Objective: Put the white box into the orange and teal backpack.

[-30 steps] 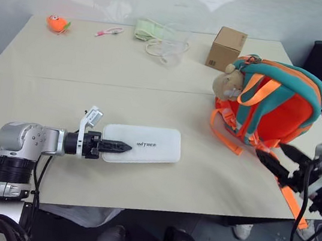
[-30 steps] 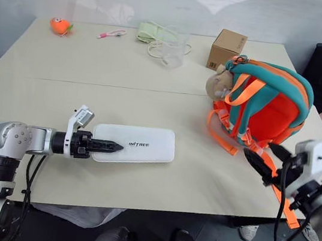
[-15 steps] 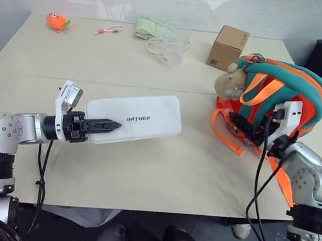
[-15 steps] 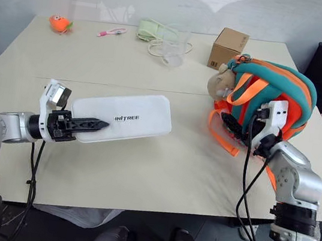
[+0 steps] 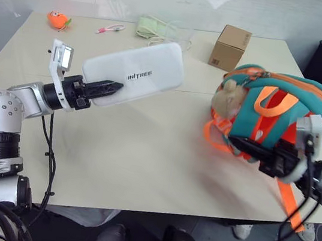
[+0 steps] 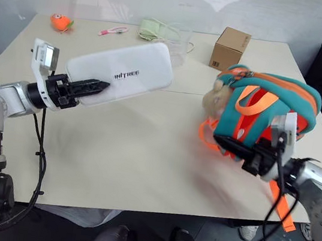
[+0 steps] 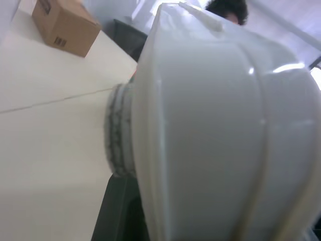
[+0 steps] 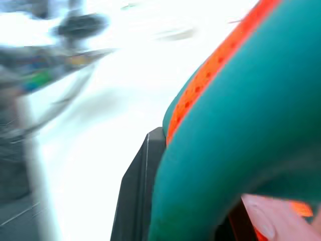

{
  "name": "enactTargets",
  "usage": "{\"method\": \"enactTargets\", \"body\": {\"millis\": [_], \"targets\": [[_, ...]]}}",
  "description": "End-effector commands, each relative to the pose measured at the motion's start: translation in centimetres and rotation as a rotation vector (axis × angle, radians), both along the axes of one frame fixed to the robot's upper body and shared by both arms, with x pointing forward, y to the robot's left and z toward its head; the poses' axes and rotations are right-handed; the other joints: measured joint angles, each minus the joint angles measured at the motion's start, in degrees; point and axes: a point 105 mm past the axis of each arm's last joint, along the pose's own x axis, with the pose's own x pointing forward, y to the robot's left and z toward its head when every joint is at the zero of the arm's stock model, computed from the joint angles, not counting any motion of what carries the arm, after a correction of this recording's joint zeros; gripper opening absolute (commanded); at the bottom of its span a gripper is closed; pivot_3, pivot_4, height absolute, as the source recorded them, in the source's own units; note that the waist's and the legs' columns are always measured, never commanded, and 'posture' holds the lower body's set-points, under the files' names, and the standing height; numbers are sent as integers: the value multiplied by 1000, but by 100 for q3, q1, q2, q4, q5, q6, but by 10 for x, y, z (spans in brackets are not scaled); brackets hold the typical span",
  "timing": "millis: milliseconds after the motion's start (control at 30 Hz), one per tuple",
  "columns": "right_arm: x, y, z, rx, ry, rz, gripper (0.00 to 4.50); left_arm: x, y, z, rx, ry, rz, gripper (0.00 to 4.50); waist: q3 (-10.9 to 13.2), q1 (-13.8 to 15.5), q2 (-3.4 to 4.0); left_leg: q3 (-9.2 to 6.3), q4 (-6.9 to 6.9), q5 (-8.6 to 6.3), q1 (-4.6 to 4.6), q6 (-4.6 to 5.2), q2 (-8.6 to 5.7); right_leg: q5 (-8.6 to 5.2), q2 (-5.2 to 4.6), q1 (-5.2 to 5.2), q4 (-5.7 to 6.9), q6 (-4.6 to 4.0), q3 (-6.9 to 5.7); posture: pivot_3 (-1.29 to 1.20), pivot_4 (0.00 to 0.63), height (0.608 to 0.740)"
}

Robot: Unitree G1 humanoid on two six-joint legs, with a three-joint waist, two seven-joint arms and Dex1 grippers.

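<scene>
The white box [image 5: 136, 75] hangs above the table [image 5: 131, 158], left of the backpack [image 5: 273, 122]; cardboard box [image 5: 229, 47] behind.

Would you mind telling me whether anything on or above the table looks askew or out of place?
The orange and teal backpack is tipped on its side, gripped by the right gripper, with one orange strap trailing over the table edge. The white box is in the air, tilted, in the left gripper.

The small orange-and-teal child's backpack [image 5: 273, 122] smears into blur near the table's right edge, its lower front behind one of the right gripper's black fingers [image 5: 247, 149], while the flat white rounded box [image 7: 220, 135] looms blurred, cut off by the left wrist view's edges.
</scene>
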Motion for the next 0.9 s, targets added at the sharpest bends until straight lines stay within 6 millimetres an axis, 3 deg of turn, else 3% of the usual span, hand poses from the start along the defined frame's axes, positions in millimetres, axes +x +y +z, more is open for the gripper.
{"method": "enactTargets", "body": {"millis": [33, 167, 333, 467, 567, 800, 900], "targets": [[-44, 8, 16, -17, 14, 173, 48, -9, -11, 29, -17, -137, -98, 1225, 4, 23, -7, 6, 0, -3, 2, 3, 0, 0, 2, 0, -2, 1, -2, 0, 150, 740], [-63, 3, 16, -45, 78, 196, 48, -18, -27, 40, -28, -190, -218, 1225, 15, 59, -26, 11, 5, -8, 4, 12, 0, 4, 0, 3, -4, 6, -1, 0, 150, 740], [-62, -8, 8, -100, 136, 102, 48, -30, -51, 37, 24, -250, -363, 1225, 18, 88, -31, 13, 8, -11, 5, 16, -1, 5, -6, 5, -6, 8, 12, 0, 150, 740], [-73, -7, 11, -84, 156, 147, 48, -17, -73, 18, 156, -343, -342, 1225, 18, 114, -31, 12, 7, -11, 5, 15, -5, 5, -3, 7, -16, 8, 16, 0, 150, 740], [-83, -8, 18, -63, 178, 188, 48, -11, -84, 20, 164, -408, -346, 1225, 19, 123, -32, 12, 9, -11, 5, 17, -4, 7, -5, 9, -36, 12, 19, 0, 150, 740], [-90, -11, 21, -69, 196, 209, 48, -10, -92, 10, 324, -580, -401, 1225, 19, 144, -32, 10, 8, -18, 1, 28, -3, 9, -1, 13, -41, 15, 11, 0, 150, 740], [-90, -12, 22, -75, 194, 214, 48, -8, -94, 17, 331, -618, -420, 1225, 20, 145, -34, 12, 11, -20, 0, 33, -6, 11, 1, 14, -46, 20, 8, 0, 150, 740]]}}
